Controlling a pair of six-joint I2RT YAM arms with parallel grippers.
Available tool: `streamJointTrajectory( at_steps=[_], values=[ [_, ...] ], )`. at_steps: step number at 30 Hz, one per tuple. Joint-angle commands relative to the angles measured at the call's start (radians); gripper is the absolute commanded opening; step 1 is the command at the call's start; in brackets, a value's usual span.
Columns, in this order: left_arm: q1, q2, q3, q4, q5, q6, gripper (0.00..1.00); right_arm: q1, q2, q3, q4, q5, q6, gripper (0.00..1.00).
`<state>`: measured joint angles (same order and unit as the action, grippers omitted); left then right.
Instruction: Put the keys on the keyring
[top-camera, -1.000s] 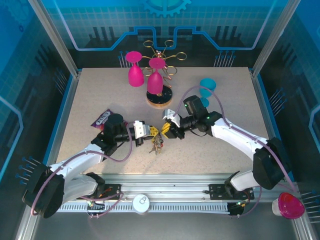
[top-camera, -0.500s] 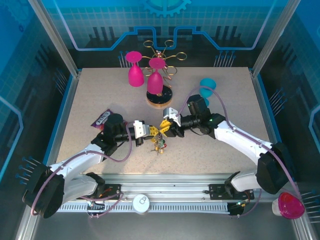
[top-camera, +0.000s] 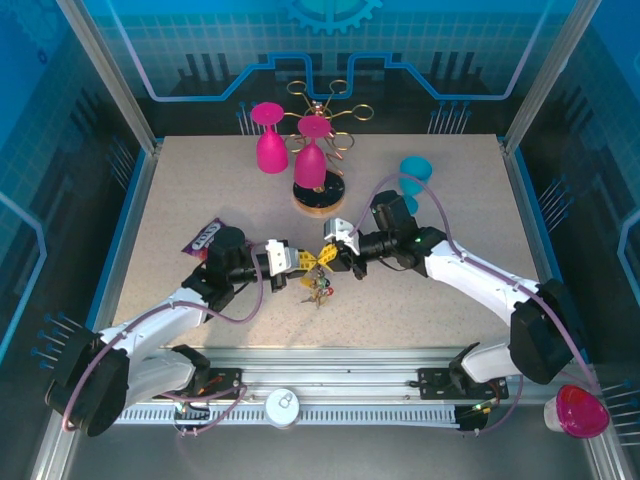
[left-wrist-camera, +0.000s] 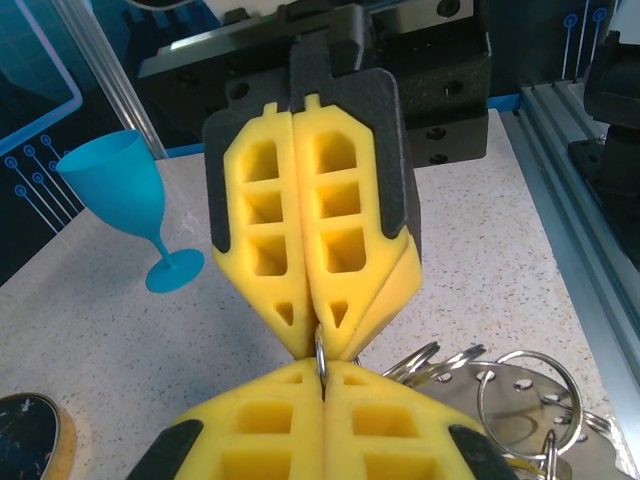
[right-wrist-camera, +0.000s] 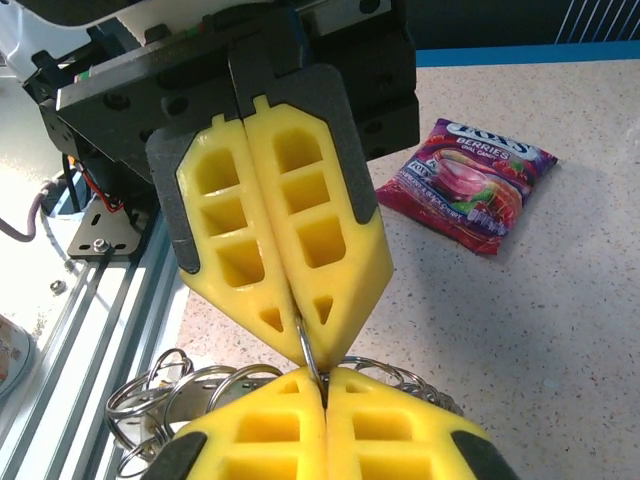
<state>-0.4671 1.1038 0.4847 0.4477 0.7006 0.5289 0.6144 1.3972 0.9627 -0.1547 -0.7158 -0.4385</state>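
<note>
I am holding both claws tip to tip at the centre of the top view, just below the round wooden rack base (top-camera: 318, 197). The left claw (top-camera: 306, 262) is pressed together on the keyring (left-wrist-camera: 319, 356). In the left wrist view its thin grey wire is showing as a sliver between the yellow pads (left-wrist-camera: 260, 425). The right claw (top-camera: 331, 258) is pinching the same wire from the opposite side, its tips meeting mine at the middle of that frame.

I am judging that I am gripping the loop at two neighbouring spots to steady it and work its opening, so a key can be threaded on.

The bunch of tagged keys (top-camera: 318, 290) is sitting just beneath the meeting claws, toward the bottom of the frame. I cannot tell whether it is dangling or resting on the table (top-camera: 200, 200). Smaller split rings (right-wrist-camera: 165, 392) are crowding the lower left of the right wrist view. The berry candy bag (right-wrist-camera: 465, 185) is lying well apart at the upper right, out of the way.

Compared with a second ago, the right claw was slightly spread and angled just short of the left one. It is now drawn in and clamped shut on the wire. The left claw is gripping as before, and the key bunch is hardly shifting.
</note>
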Motion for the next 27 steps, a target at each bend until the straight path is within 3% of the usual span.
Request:
streamJointTrajectory(
  at_steps=[1, 3, 12, 15, 20, 23, 25, 27],
  values=[
    [-0.007, -0.017, -0.002, 0.050, 0.018, -0.015, 0.00, 0.020, 0.002, 0.018, -0.007, -0.014, -0.023, 0.00],
    [-0.007, -0.019, 0.009, 0.013, -0.012, -0.012, 0.09, 0.035, -0.001, 0.046, -0.074, 0.034, -0.065, 0.00],
    [-0.009, 0.014, 0.063, -0.149, -0.093, 0.049, 0.25, 0.129, 0.088, 0.281, -0.484, 0.295, -0.269, 0.00],
    [-0.013, 0.021, 0.080, -0.183, -0.092, 0.068, 0.23, 0.150, 0.123, 0.352, -0.547, 0.324, -0.285, 0.00],
    [-0.019, 0.019, 0.083, -0.196, -0.089, 0.085, 0.10, 0.177, 0.159, 0.425, -0.578, 0.309, -0.283, 0.00],
    [-0.020, 0.011, 0.078, -0.190, -0.083, 0.091, 0.00, 0.178, 0.153, 0.415, -0.560, 0.283, -0.267, 0.00],
    [-0.021, 0.004, 0.068, -0.179, -0.081, 0.094, 0.00, 0.168, 0.130, 0.379, -0.511, 0.258, -0.234, 0.00],
    [-0.020, -0.008, 0.051, -0.144, -0.083, 0.088, 0.00, 0.148, 0.088, 0.317, -0.433, 0.241, -0.192, 0.17]
  ],
)
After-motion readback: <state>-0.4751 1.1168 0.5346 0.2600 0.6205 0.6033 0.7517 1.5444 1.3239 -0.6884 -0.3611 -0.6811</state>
